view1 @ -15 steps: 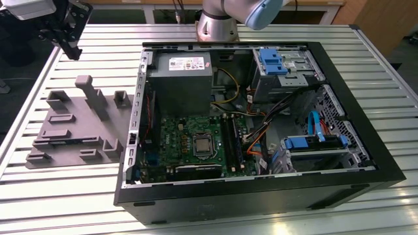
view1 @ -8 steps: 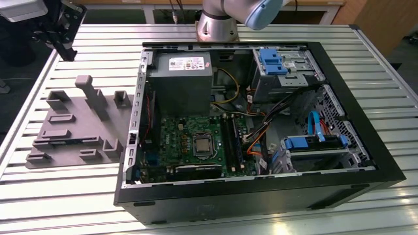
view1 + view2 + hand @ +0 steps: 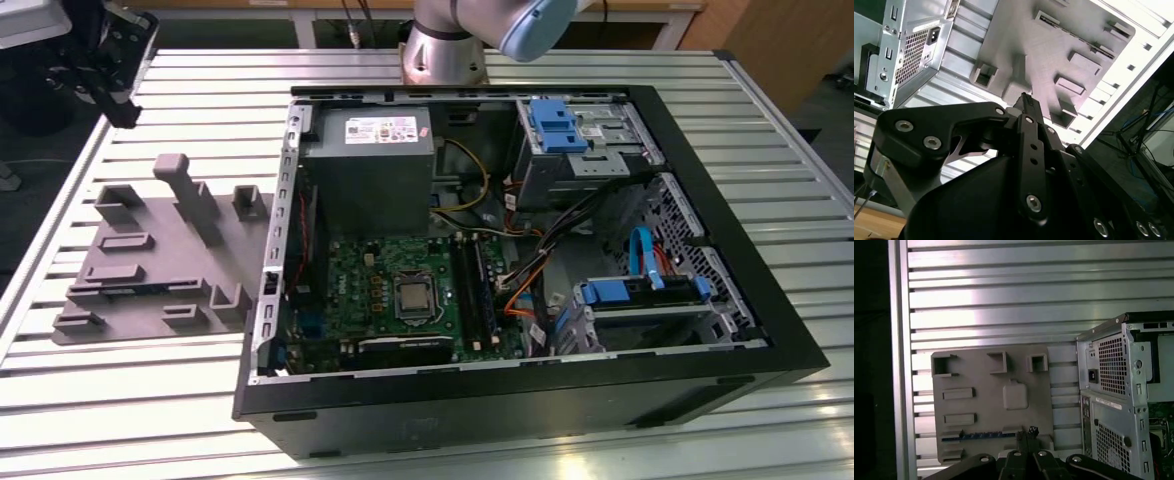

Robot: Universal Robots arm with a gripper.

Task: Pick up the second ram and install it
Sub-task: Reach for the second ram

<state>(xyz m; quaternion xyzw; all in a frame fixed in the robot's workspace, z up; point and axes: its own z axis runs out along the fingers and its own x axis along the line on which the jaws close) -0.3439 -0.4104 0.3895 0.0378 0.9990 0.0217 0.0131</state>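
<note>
Ram stick [image 3: 979, 436] looks like a long skinny dark-bluish strip slotted in the grey holder [image 3: 994, 405]; claw [image 3: 1027, 432] is pressed together, gripping nothing.

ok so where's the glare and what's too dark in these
In the exterior view, glare streaks the table by the computer case. In the second wrist view, the table burns out white and the pincer is dark. In the first wrist view, a bright band crosses the table.
</note>
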